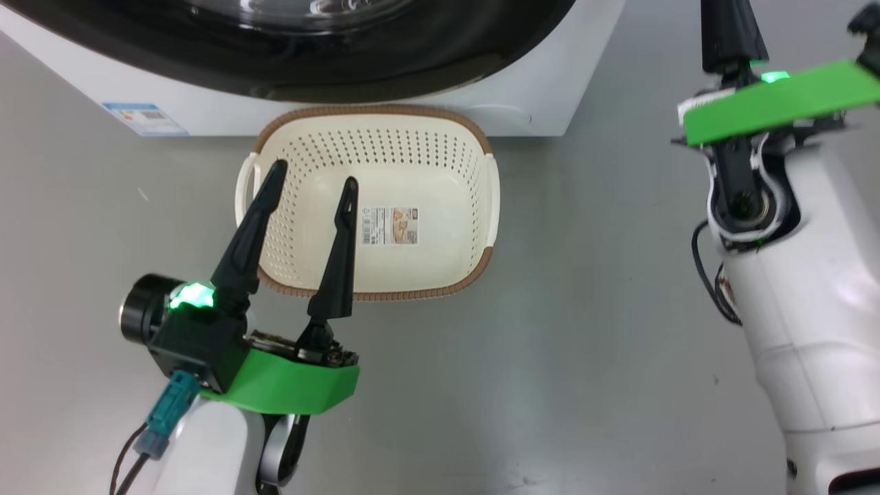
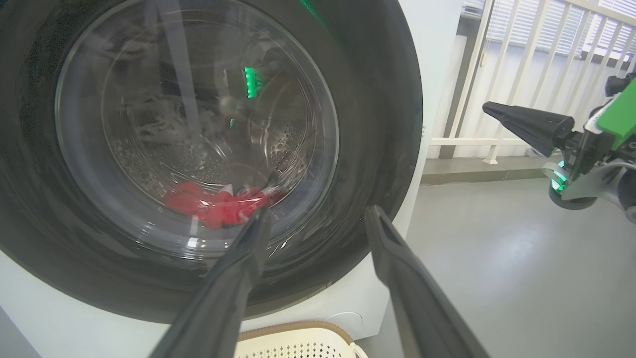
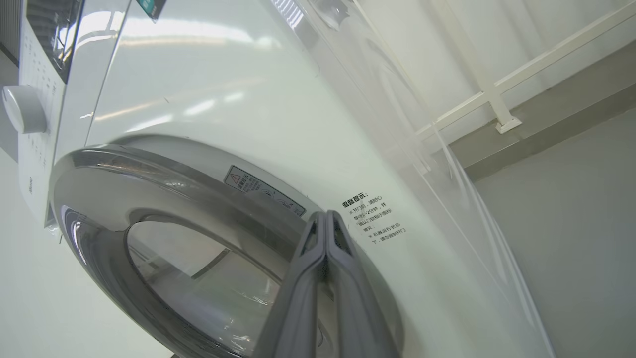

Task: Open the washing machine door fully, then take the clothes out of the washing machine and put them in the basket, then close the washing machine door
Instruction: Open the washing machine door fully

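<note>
The washing machine door (image 2: 392,149) is glossy black around clear bulging glass, and the washing machine (image 1: 543,82) has smooth, shiny white panels. Inside, the perforated steel drum (image 2: 198,160) gleams behind the clothes (image 2: 213,206), soft red cloth. The basket (image 1: 440,165) is cream plastic with a brown woven-look rim; the floor (image 1: 550,378) is smooth, faintly shiny grey.

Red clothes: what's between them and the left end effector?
The shut washing machine door: its clear glass stands between the left end effector and the red clothes, seen in the left wrist view.
</note>
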